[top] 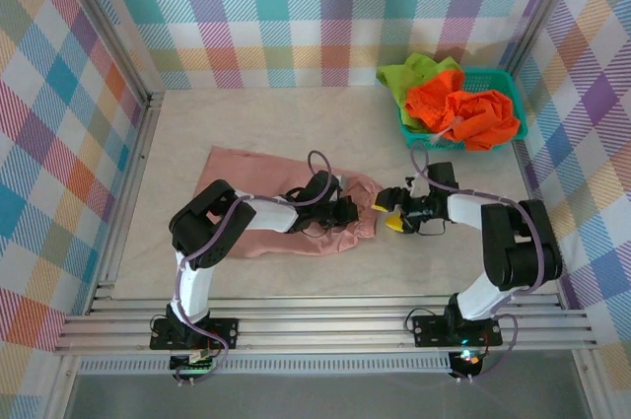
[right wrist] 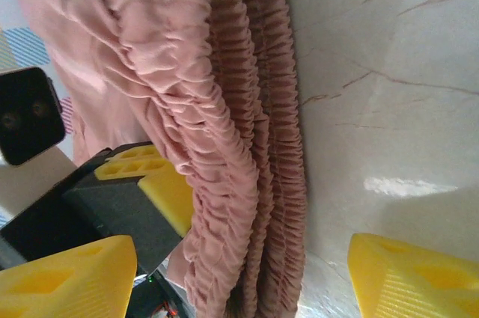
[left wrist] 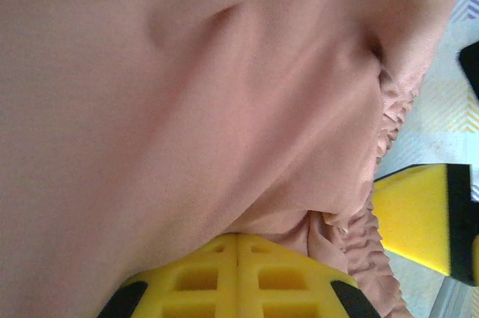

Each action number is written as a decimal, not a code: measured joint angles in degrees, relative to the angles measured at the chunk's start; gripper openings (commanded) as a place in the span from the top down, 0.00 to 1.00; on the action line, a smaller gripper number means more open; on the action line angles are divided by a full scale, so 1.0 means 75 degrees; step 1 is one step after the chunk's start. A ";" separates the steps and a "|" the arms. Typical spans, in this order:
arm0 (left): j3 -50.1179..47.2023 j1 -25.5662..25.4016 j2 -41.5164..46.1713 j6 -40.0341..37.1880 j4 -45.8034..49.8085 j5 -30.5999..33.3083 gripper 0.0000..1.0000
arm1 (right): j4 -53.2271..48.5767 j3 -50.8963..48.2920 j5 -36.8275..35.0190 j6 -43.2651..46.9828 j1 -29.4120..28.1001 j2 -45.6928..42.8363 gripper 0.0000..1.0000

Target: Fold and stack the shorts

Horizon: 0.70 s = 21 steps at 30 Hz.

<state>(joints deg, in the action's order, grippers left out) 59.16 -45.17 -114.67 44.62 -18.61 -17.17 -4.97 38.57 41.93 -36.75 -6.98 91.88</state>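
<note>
pink shorts (top: 266, 204) spread on bench (top: 296, 123), centre, waistband end toward 3 o'clock. left claw (top: 347, 212) pinched together on cloth just inside waistband, likely anchoring it. right claw (top: 386, 212) jaws apart, straddling gathered waistband edge, no grip yet; looks set to take it for fold. orange shorts (top: 463, 108) and green shorts (top: 414, 74) heaped in teal basket (top: 518, 113) at 1 o'clock, awaiting turn.
</note>
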 measured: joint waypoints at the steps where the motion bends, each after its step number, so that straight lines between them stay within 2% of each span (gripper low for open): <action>1: -0.0015 0.0000 0.0000 0.0026 -0.0035 0.0003 1.00 | 0.0090 0.0006 0.0000 -0.0070 -0.0070 0.0090 0.27; 12: -0.0105 0.0015 0.0003 0.0111 -0.0210 -0.0029 1.00 | 0.0589 0.0099 -0.0152 -0.0930 -0.0303 0.0280 0.30; 21: -0.0114 0.0015 0.0006 0.0114 -0.0227 -0.0041 1.00 | 0.0708 0.0373 -0.0667 -0.1157 -0.0898 0.0414 0.32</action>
<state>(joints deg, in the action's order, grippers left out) 58.30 -45.06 -114.63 45.47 -20.32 -17.47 0.34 41.36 36.93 -45.43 -13.72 94.98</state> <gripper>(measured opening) 0.050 0.681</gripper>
